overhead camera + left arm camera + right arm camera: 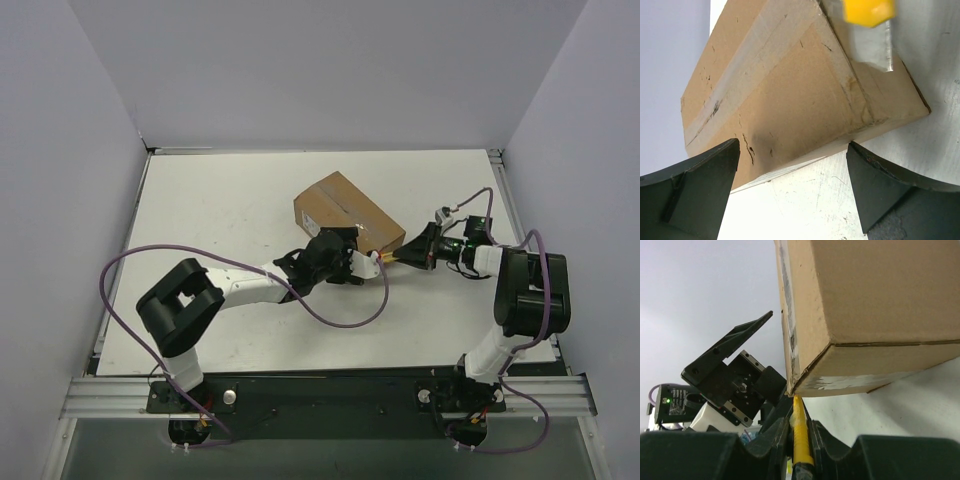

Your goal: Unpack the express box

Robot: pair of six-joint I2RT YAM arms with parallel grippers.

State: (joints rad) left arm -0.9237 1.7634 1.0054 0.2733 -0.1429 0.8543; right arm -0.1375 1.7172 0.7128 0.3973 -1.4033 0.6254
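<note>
My right pincer clenches yellow knife at express box corner; left pincer released. Unbraced box may slide, blade slip.

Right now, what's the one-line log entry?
left gripper open beside express box | right gripper shut on yellow knife | knife tip at box's lower corner | box flaps closed, taped

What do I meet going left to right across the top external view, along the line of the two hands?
Left hand → yellow knife → right hand. The express box overlaps the left hand and the knife, so it is left out.
</note>
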